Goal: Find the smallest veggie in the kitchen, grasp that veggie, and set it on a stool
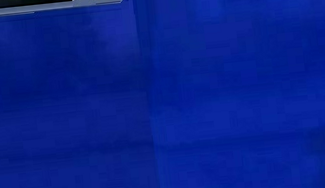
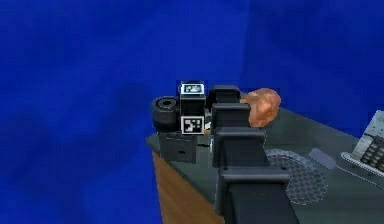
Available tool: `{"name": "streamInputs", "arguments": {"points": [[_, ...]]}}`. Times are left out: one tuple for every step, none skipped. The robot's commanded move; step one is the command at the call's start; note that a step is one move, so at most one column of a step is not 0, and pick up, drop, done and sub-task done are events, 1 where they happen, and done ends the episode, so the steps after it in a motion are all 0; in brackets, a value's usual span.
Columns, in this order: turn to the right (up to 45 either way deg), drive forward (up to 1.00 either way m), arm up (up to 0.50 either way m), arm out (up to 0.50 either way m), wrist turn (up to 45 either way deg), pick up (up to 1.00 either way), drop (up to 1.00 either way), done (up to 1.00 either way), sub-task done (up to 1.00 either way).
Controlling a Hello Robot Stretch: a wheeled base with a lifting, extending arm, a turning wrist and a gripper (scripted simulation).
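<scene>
Nearest, in the arm side view, the arm [image 2: 250, 185] rises as a dark square bar over the counter [image 2: 335, 205], a dark grey top with a brown wooden side. On the counter's top, just beside the arm toward the view's right, lies a round grille-like disc [image 2: 292, 165]. At the counter's right end a pale grey ribbed thing [image 2: 370, 150] is cut by the picture's edge. Farther out, above the counter's left corner, stand the arm's two white marked squares [image 2: 192, 125]. Left of them is the gripper [image 2: 163, 112], its dark body just past the counter's edge. Its fingers cannot be made out, so I cannot tell how they stand or whether they hold anything. Near the counter's far edge, just right of the arm's far end, an orange-brown lump [image 2: 264, 105] shows, its shape and colour fitting a potato-like veggie. Whether it rests on the counter or touches the arm cannot be told. Beyond the counter stands a blue wall [image 2: 80, 60]. The forward view has the same blue, with a grey-framed dark panel [image 1: 40, 0] at its top left.
</scene>
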Motion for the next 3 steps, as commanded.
{"name": "streamInputs", "arguments": {"points": [[0.0,0.0,0.0,0.0,-45.0,0.0,0.0,0.0,0.0],[0.0,0.0,0.0,0.0,-45.0,0.0,0.0,0.0,0.0],[0.0,0.0,0.0,0.0,-45.0,0.0,0.0,0.0,0.0]]}}
